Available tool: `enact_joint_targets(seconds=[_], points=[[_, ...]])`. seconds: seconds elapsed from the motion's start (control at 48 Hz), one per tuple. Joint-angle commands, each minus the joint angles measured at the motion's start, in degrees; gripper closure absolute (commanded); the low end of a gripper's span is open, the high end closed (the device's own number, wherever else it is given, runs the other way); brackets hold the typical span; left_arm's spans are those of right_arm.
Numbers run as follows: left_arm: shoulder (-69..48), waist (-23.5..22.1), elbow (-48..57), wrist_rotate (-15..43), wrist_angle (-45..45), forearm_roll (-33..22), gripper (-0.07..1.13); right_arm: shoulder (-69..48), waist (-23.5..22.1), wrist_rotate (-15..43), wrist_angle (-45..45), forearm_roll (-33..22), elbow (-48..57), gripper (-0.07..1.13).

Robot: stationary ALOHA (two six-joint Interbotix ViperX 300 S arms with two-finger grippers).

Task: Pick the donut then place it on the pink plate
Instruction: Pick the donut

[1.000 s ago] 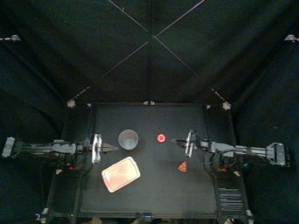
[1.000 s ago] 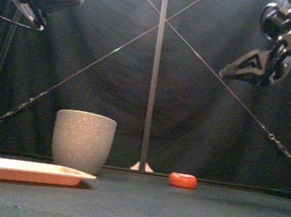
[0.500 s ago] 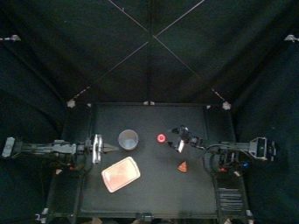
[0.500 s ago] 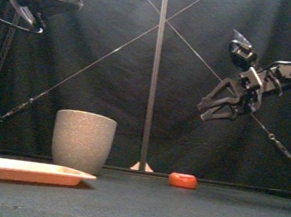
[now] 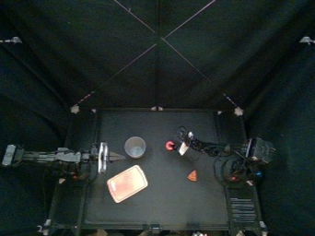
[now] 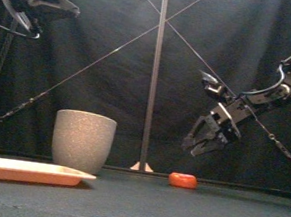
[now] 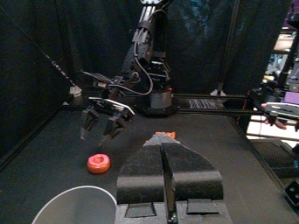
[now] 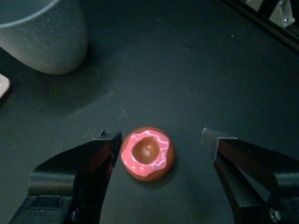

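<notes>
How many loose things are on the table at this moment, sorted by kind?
pink tray: 1
grey speckled cup: 1
toy foods: 2, the red donut and a small orange toy
Total: 4

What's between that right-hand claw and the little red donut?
Nothing. In the front view the right gripper hangs above the donut with only air between; the right wrist view shows just bare table around it.
</notes>
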Motion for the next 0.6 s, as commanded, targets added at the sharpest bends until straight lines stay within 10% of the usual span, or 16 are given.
enact_joint_targets(seconds=[0.021,0.604], points=[[0.3,0.5,-0.6,0.1,-0.6,0.0,1.04,0.8,-0.2,-0.3,1.7,-0.1,-2.1,0.0],[0.3,2.0,0.5,0.0,-0.6,-0.4,1.04,8.6,1.2,-0.3,9.5,-1.3,-7.5,0.0]])
